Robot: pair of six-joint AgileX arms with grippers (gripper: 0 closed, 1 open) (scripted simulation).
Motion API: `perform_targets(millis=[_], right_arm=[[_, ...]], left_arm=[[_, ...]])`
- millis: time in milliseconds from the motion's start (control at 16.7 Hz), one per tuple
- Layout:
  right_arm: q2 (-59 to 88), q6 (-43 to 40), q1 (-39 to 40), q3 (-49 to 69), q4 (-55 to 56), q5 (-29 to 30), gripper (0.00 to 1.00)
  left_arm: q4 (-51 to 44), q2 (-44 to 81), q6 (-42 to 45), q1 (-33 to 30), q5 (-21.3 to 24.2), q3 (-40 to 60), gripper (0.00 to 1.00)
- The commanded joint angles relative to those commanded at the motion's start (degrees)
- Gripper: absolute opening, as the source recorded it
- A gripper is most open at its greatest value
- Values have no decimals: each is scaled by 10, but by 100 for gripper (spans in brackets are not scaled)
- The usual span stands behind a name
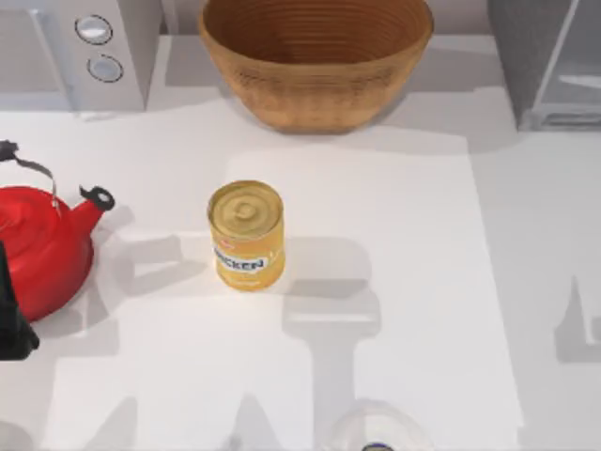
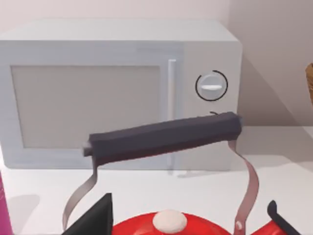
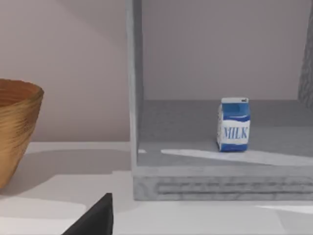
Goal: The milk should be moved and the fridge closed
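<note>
The milk (image 3: 233,124) stood upright on the floor of the open fridge (image 1: 549,66), at the table's far right corner. Going from the left: the left arm (image 1: 14,315) sat at the table's left edge beside a red kettle (image 1: 42,246), facing the microwave (image 2: 122,88). A yellow can (image 1: 246,235) stood mid-table, a wicker bowl (image 1: 315,56) behind it. Whether either gripper's fingers were spread or pressed together, I cannot tell.

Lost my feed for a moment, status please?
Milk upright inside the open fridge. Right arm faces it, nothing between. Left arm parked over the red kettle.
</note>
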Motion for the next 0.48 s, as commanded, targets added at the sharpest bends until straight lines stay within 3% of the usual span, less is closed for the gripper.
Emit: perform_targets(millis=[480], right_arm=[[-156,-6,2,126,-346,-2,100]], left_arm=[[0,0,0,0,0,0,100]])
